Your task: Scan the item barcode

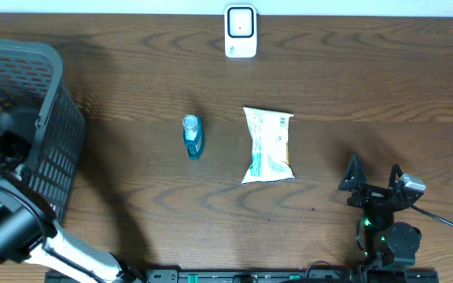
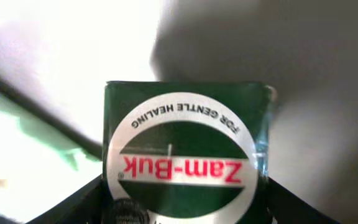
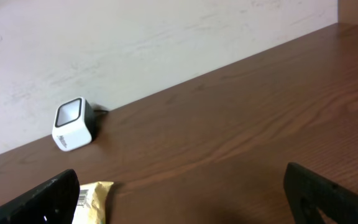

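The right gripper (image 1: 373,171) sits near the tabletop's front right corner, jaws spread wide. The left arm (image 1: 10,228) bends up at the front left corner, its fingers (image 2: 73,204) partly apart.

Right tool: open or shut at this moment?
Open. The right tool shows its fingers far apart at its wrist view's lower corners, with nothing gripped between them.

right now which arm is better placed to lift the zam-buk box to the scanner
Left. The left pincer straddles the green Zam-Buk box, a finger on each side. The right pincer stands open and empty near the snack packet.
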Controlling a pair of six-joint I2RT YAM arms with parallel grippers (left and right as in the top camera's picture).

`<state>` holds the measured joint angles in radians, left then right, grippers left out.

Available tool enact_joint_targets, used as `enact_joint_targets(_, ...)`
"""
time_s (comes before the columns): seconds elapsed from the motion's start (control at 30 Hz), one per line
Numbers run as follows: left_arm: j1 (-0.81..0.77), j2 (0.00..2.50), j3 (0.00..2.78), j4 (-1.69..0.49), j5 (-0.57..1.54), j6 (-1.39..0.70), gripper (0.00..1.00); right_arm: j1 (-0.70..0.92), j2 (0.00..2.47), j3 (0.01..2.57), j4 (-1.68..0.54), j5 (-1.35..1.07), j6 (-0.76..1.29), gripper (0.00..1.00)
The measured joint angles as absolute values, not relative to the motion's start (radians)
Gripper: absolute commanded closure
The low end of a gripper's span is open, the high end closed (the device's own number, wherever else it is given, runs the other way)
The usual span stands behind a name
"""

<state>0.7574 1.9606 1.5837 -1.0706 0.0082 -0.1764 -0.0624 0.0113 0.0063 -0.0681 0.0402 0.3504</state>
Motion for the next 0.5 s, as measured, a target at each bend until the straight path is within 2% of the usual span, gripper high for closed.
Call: enact_joint_targets(0.5, 0.715, 1.367, 1.675, -0.992, 0.172, -0.215, 0.33, -0.062, 0.011, 0.006, -0.068, 0.04, 0.35, 0.01)
